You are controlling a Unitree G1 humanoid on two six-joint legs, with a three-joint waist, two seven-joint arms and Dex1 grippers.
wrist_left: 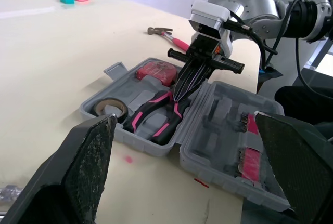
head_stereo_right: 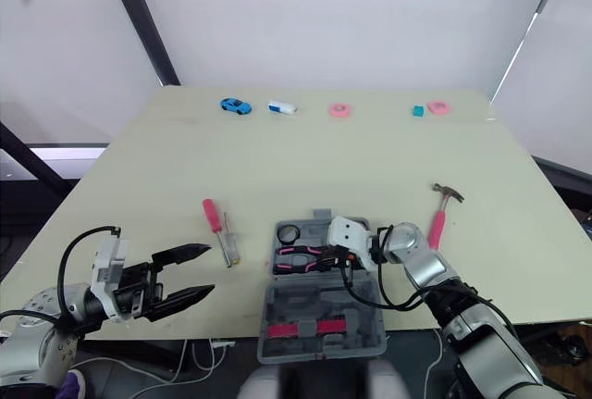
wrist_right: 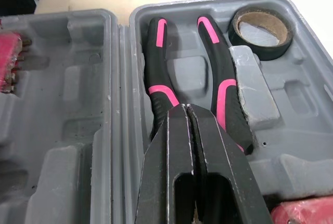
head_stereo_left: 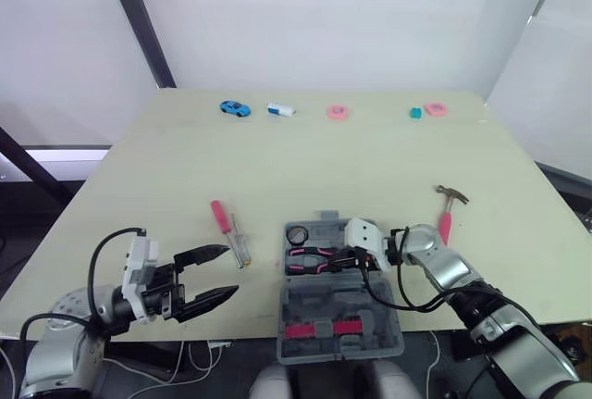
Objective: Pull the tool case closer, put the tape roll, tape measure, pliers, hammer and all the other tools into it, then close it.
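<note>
At 7 o'clock, just above the near edge of the surface (head_stereo_left: 370, 149): left jaws, spread wide, empty. At 8 o'clock, a pink-handled screwdriver (head_stereo_left: 227, 230). At 6 o'clock, the open tool case (head_stereo_left: 314, 306), tape roll (head_stereo_left: 297, 234) and pliers (head_stereo_left: 310, 258) inside. Right over the pliers, right jaws pressed together. At 3 o'clock, the hammer (head_stereo_left: 449, 206).

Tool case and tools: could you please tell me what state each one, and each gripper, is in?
Tool case: open, lid laid flat.
Pliers: seated in the case.
Tape roll: flat in the case.
Tape measure: in the case.
Hammer: on the table, outside.
Screwdriver: on the table, outside.
Left gripper: open, empty.
Right gripper: shut, above the pliers.
</note>
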